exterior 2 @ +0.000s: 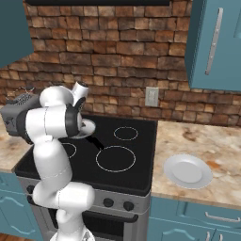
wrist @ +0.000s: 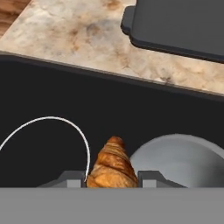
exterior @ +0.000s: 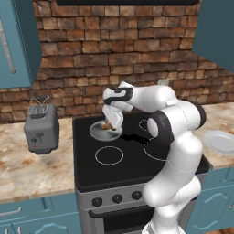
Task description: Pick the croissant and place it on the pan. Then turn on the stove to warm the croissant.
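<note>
Croissant [wrist: 112,165] pinched in your pincer [wrist: 112,180], held above the stove [exterior: 137,157], just beside the pan [wrist: 183,158].

You have the pastry clamped between the two fingertips [wrist: 71,178], its long axis running straight out from the pincer, pointed end away from the hand. From the left base camera the pan sits toward the stove's back left corner, directly beneath the hand; the release, in all likelihood, depends on shifting the croissant sideways over the pan's bowl.

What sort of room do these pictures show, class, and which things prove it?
A kitchen, rendered rather than real: a black glass-top stove with ring burners, a grey toaster on the marbled counter, and teal cabinets.
</note>
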Controlling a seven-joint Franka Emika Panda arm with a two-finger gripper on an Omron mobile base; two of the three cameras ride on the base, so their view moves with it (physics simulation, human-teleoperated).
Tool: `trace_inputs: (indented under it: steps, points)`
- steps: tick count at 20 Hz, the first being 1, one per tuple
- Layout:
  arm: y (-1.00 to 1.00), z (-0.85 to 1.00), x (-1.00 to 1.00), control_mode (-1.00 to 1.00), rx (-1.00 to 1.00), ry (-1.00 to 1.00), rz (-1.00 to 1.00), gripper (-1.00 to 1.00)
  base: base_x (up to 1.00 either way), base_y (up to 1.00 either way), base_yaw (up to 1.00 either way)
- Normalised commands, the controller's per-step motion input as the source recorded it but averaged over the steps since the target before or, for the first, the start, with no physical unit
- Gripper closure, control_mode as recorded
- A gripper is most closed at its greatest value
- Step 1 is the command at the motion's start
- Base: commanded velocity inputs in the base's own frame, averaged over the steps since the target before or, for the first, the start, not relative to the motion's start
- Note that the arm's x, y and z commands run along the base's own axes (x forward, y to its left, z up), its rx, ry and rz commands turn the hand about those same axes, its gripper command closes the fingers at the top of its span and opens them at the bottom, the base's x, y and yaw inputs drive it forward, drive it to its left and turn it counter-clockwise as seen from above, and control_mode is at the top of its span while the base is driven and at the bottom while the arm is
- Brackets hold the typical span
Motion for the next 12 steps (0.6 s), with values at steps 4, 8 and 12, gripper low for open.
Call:
trace_inputs:
  steps: [4,8,12]
  points:
    - [0.02,-0.18,0.27,-1.0,0.0,0.0,0.0,1.0,0.0,0.0,0.0]
    - [0.02,-0.2,0.28,-1.0,0.0,0.0,0.0,1.0,0.0,0.0,0.0]
    - [0.06,-0.2,0.28,-1.0,0.0,0.0,0.0,1.0,0.0,0.0,0.0]
